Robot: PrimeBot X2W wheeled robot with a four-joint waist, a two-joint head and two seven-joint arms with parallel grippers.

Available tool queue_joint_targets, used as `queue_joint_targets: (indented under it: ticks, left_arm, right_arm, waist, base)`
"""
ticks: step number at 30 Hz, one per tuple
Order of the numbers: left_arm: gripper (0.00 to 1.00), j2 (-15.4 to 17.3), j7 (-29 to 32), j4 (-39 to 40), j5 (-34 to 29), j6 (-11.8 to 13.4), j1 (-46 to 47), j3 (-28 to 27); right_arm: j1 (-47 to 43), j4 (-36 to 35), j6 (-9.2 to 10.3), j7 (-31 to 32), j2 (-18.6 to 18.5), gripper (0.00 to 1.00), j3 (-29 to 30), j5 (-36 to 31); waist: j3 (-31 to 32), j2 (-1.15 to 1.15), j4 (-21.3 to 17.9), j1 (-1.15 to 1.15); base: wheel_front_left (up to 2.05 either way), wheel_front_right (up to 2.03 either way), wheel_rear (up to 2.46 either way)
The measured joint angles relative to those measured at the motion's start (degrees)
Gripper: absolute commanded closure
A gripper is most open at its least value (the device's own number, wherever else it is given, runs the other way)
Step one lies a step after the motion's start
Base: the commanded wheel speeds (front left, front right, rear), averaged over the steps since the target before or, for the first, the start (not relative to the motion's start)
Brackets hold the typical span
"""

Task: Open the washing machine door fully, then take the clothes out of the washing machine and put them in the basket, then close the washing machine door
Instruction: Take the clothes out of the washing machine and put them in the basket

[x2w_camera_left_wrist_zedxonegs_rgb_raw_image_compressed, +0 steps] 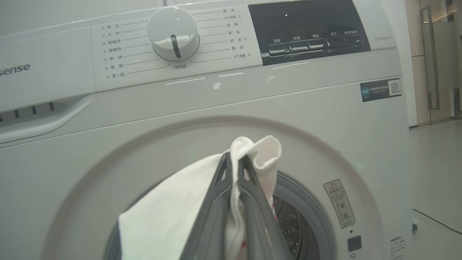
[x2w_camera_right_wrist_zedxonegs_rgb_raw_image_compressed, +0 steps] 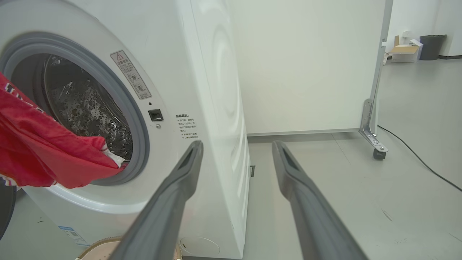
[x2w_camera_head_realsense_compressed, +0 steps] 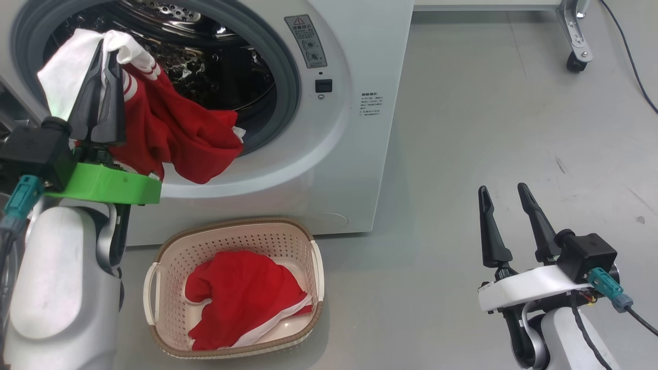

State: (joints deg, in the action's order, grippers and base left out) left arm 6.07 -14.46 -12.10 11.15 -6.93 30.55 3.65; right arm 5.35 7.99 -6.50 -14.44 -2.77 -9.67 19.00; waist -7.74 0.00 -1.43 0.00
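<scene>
Hanging from clamped left gripper (x2w_camera_head_realsense_compressed: 108,51), clothes (x2w_camera_head_realsense_compressed: 175,139) drape from washing machine (x2w_camera_head_realsense_compressed: 354,169) mouth; right gripper (x2w_camera_head_realsense_compressed: 502,189) spread, empty.

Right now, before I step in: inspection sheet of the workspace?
Surface: grey floor, a few scuffs.
Job's things: washing machine open; red and white garment half out of it; red garment in basket, on the floor before the machine.
Clutter: cardboard box, bin, far back.
End effectors: left end effector shut on the red and white garment; right end effector open, holding nothing.
Cables: black cable on floor near wheeled panel.
Surroundings: wheeled panel beside machine.
</scene>
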Motion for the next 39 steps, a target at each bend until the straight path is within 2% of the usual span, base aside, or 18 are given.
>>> queue_joint_targets:
  ticks: [10,16,25,39]
  left_arm:
    - [1.00,-0.63,-0.24,5.73,0.26,0.09,-2.69,-1.67]
    - [1.00,-1.11,-0.25,6.22,0.26,0.08,-5.54,-1.24]
    - [1.00,-1.24,2.32,-0.02,0.44,0.08,-12.09,2.11]
    - [1.00,-1.19,5.88,-8.27,1.01,0.07,-13.30,3.58]
  right_arm:
    - [-0.10,-0.14,-0.15,0.00,0.02,0.00,-0.05,0.00]
    - [-0.10,-0.29,-0.16,0.00,0.02,0.00,-0.09,0.00]
    - [-0.10,-0.57,-0.24,0.00,0.04,0.00,-0.57,0.00]
    - [0.38,-1.70,-0.44,0.00,0.07,0.00,-1.24,0.00]
  waist:
    - [-0.18,0.00,-0.35,0.00]
    - [-0.65,0.00,-0.55,0.00]
    - [-1.64,0.00,-1.10,0.00]
    - [-6.72,0.00,-4.10,0.00]
  base:
    - [0.00,0.00,0.00]
    - [0.00,0.00,0.00]
    - [0.00,0.00,0.00]
    - [0.00,0.00,0.00]
